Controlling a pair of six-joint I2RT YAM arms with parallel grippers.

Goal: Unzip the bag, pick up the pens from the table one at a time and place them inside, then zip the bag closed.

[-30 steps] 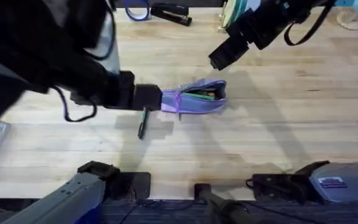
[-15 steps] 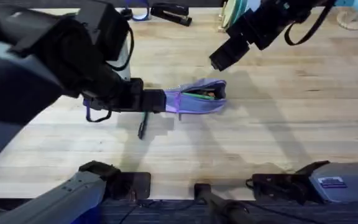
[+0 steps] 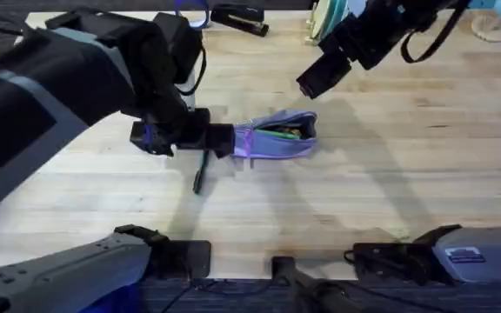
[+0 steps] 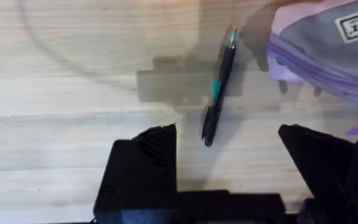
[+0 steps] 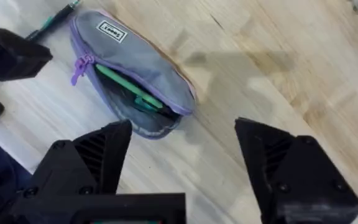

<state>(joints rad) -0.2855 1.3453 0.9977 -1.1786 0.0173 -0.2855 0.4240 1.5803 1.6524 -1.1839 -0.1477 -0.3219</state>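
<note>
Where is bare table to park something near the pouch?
Bare light wooden table lies right of the lavender fabric pouch and in front of it toward the bases. Crowded at the pouch's left end: the left gripper and the black pen.

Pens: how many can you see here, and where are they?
2. A black pen lies on the table beside the bag; a green pen sits inside the unzipped bag. More could be hidden inside.

One pen [image 3: 279,132] in bag [image 3: 277,139]; other pen [image 3: 201,171] on table [image 3: 390,174], left-front of bag.
</note>
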